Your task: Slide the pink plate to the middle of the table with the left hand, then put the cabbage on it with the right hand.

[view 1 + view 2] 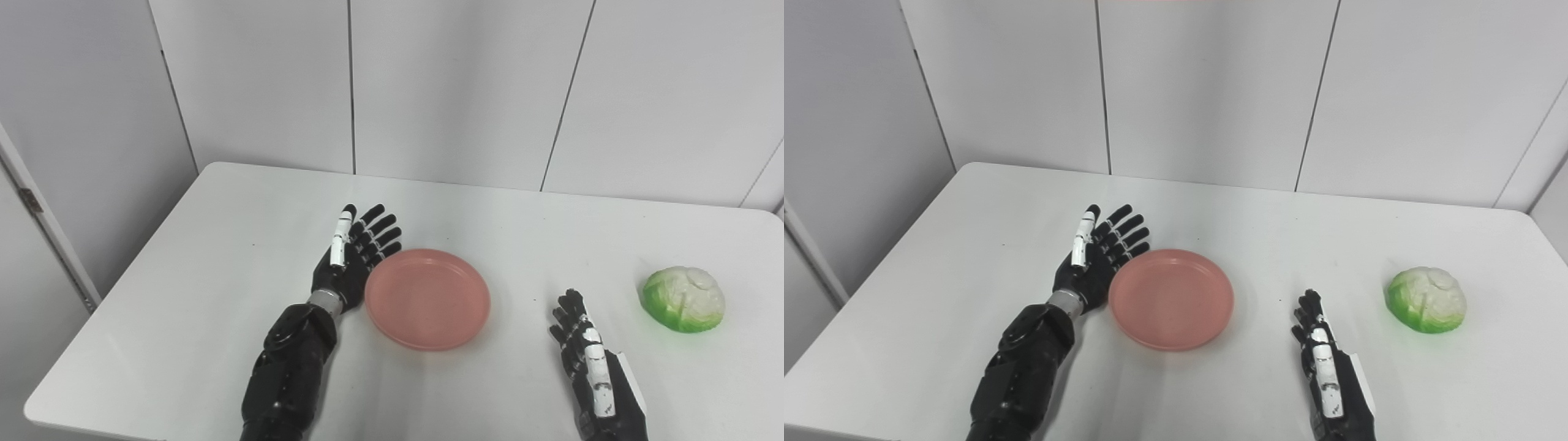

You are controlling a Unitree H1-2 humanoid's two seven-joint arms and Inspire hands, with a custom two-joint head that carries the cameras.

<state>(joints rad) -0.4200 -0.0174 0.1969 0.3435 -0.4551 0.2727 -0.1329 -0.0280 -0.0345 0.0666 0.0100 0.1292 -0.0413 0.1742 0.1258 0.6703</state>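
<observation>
Left hand is spread flat against round pink plastic plate; right hand, open, is best curled gently around green-white cabbage, then lowered centrally.

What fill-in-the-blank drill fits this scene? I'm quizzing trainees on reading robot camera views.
1. The left hand rests against the plate's ____ edge.
2. The plate's colour is ____.
3. The cabbage lies on the table, to the ____ of the right hand.
4. The right hand holds ____.

Missing words: left; pink; right; nothing
</observation>
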